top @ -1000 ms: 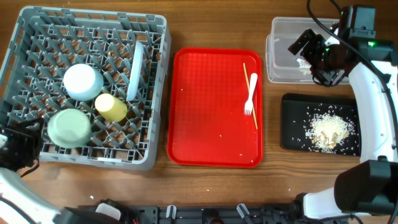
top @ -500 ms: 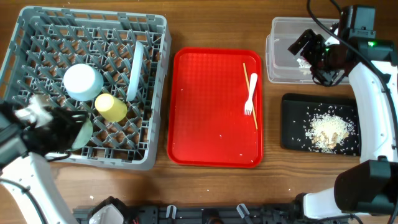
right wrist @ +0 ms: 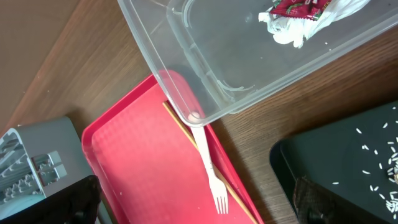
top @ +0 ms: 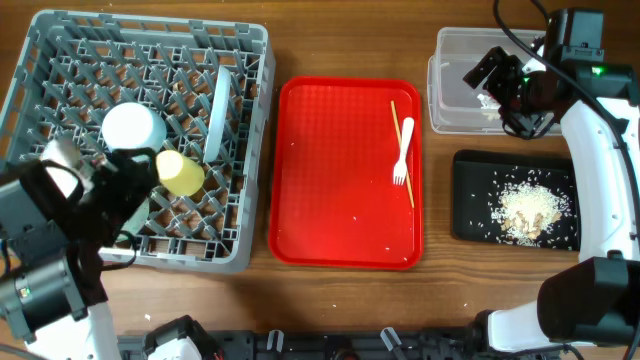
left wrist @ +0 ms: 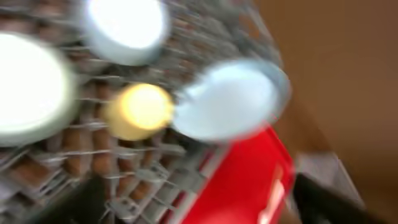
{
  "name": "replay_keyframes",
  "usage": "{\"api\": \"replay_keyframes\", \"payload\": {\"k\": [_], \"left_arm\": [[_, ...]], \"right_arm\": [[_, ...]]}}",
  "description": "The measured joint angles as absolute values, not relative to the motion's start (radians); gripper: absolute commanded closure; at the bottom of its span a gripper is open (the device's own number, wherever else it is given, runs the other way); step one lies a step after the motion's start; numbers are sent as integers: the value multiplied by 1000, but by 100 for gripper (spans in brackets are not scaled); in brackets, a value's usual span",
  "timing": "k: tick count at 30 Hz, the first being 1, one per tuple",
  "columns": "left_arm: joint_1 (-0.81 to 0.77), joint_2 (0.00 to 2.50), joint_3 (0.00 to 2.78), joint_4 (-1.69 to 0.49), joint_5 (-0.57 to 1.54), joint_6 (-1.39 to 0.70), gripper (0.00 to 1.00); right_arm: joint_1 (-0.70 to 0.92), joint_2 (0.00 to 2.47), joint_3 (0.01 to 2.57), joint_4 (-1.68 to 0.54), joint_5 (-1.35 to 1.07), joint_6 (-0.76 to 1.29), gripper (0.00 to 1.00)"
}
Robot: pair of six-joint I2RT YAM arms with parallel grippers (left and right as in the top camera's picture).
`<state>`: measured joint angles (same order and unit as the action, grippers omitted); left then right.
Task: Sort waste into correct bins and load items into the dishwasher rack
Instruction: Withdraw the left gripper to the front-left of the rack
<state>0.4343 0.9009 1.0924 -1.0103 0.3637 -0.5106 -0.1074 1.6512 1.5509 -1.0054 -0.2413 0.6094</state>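
Wooden table (top: 350, 40), left fingers (left wrist: 78, 200) apart above rack (top: 252, 150), right fingers (right wrist: 62, 199) apart over clear tub (top: 455, 70)

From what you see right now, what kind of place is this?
Probably a dish-clearing station on a wooden table: a grey dishwasher rack holding a white bowl, a red serving tray with a fork, and a clear tub with rubbish.

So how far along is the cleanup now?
Done: white bowl, green bowl, cup and plate sit in the rack; wrapper and tissue lie in the tub; rice is on the black tray. In hand: nothing visibly; the right claw is open over the tub. Left: fork and chopsticks on the red tray.
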Motion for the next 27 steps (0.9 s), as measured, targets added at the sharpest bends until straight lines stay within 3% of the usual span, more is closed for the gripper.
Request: {"api": "replay_keyframes", "payload": {"k": [3,9,16,19,23,24,25,27], "left_arm": [[461,907,1092,-1047,214,-579,0],[463,947,1092,-1126,117,-609,0],[589,1025,1092,-1133,4,-704,0],[669,1045,1092,-1165,4,-728,0],[731,1048,1092,-1172,4,-744,0],[746,1049,1092,-1184,6,-759,0],[764,1049,1092,-1205,4,-786,0],[797,1049,1092,-1234,5,-842,0]], "right_arm": [[-107,1651,1551,-1005,-242,609,0],[-107,1651,1551,-1005,-242,609,0],[-107,1651,1551,-950,-290,827,1],[-75,1651,1551,-934,-400,693,0],[93,1678,1551,-1050,-278,570,1],[152,1701,1551,-1066,-214,553,6],[199,1728,1548,-1069,-159,543,21],[258,1778,1541,-1072,-82,535,26]]}}
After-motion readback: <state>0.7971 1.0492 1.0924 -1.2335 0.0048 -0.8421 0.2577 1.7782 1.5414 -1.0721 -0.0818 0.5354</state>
